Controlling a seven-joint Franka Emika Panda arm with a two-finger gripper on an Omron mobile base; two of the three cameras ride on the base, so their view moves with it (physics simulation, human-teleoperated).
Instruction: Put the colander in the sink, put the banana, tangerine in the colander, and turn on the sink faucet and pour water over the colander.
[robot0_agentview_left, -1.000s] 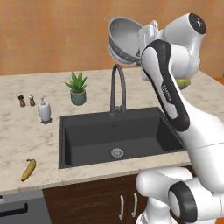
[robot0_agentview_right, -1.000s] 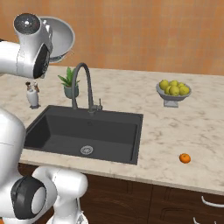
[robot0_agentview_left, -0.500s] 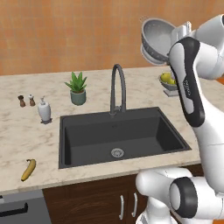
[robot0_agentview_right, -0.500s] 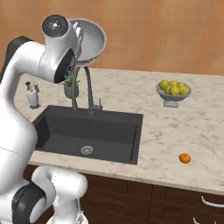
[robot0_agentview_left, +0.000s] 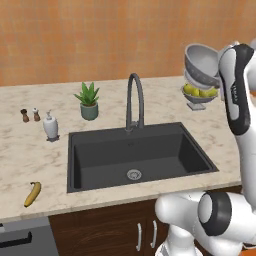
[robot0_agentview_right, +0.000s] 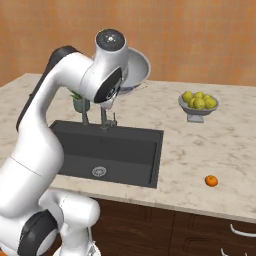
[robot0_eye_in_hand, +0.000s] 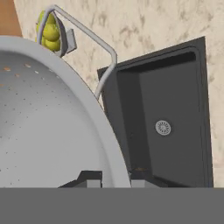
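Note:
My gripper (robot0_eye_in_hand: 114, 180) is shut on the rim of the colander (robot0_eye_in_hand: 43, 131), a silver perforated bowl with a wire handle. The arm holds it tilted, high above the counter, as the colander (robot0_agentview_left: 202, 62) appears over the sink's right end in the left base view. In the right base view the colander (robot0_agentview_right: 136, 70) sits behind the hand. Below lies the dark sink (robot0_agentview_left: 145, 162), with its faucet (robot0_agentview_left: 134, 100) at the back edge. The banana (robot0_agentview_left: 33, 193) lies on the counter front left. The tangerine (robot0_agentview_right: 211, 181) rests on the counter right of the sink (robot0_agentview_right: 120, 150).
A grey footed bowl of yellow-green fruit (robot0_agentview_left: 200, 94) stands on the counter right of the sink, just below the raised colander. A potted plant (robot0_agentview_left: 88, 100), a soap dispenser (robot0_agentview_left: 50, 125) and two shakers (robot0_agentview_left: 30, 115) stand at the back left.
The arm has swung the colander to the right, from above the faucet to above the sink's right end near the fruit bowl. The grip has stayed shut.

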